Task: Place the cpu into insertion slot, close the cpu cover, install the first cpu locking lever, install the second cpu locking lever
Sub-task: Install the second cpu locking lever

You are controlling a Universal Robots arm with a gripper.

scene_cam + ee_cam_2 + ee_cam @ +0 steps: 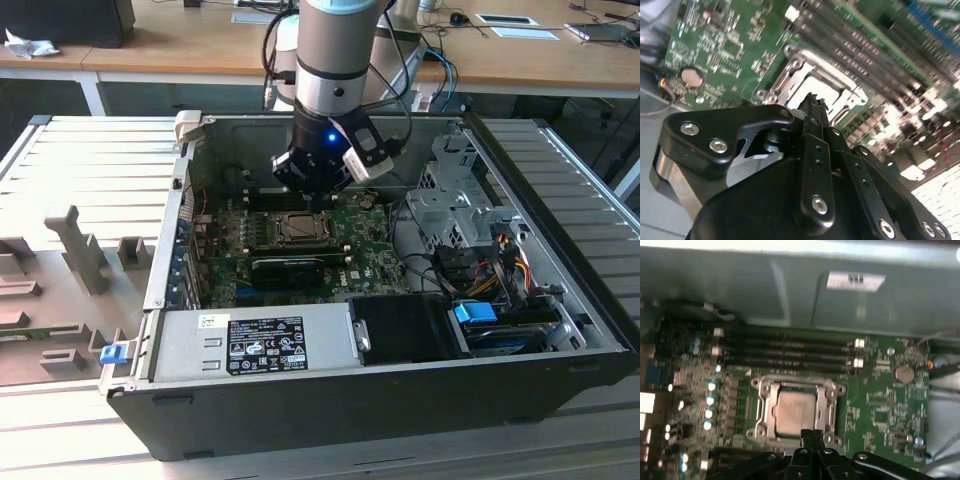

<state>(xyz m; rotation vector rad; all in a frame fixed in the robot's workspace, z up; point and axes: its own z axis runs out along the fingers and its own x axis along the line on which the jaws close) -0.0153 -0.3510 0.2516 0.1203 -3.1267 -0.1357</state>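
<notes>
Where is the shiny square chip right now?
In the first wrist view the chip sits inside the metal-rimmed socket on the green board, just beyond the gripper, with the long memory slots on its far side.

Exterior view: camera set high and back from the open computer case (400, 330), looking down at a slant; whole case in frame, arm (335, 60) coming in from above, table (150, 45) across the background.

First wrist view: rides on the arm, close over the motherboard (880, 405), facing down along the claw (812, 437) toward the insertion slot (795, 410).

Second wrist view: also on the arm, nearer and tilted, claw body (790, 190) across the foreground.

Shared ground: all three take in the insertion slot (300, 228) (820, 87) and surrounding board.
</notes>
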